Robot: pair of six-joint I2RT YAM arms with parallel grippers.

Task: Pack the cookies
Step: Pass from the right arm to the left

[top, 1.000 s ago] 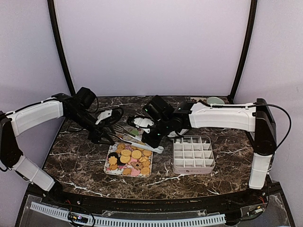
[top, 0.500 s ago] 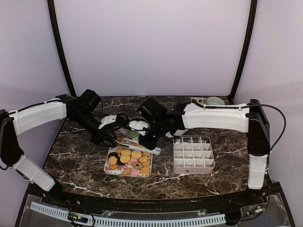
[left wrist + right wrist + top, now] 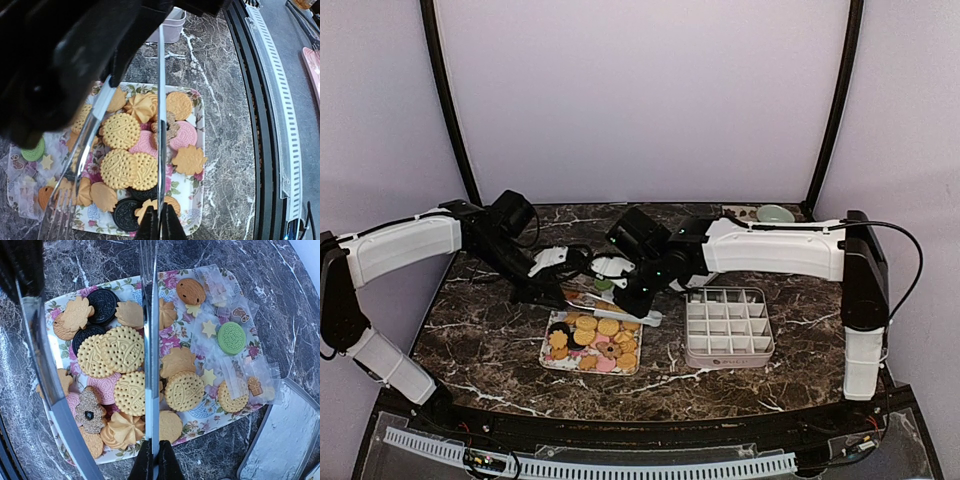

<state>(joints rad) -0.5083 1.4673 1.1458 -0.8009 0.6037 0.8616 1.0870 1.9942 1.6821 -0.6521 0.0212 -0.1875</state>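
A: Where are the cookies point(image 3: 592, 338)?
B: Heaped on the tray point(image 3: 189, 195), just below centre frame.
A: Pincers?
B: The left gripper point(image 3: 160, 227) seems clenched on one blade of the tongs point(image 3: 161, 100); the right gripper point(image 3: 152, 460) grasps the tongs too.

- A dark marble table point(image 3: 480, 330) with white veins carries everything.
- A floral rectangular tray point(image 3: 547, 362) lies near the middle.
- A white grid-compartment box point(image 3: 725, 361) sits to the right of the tray, not touching it.
- Clear plastic packets point(image 3: 252, 382) spill from one tray edge onto the marble.
- A pale green bowl point(image 3: 775, 213) stands at the far right corner.
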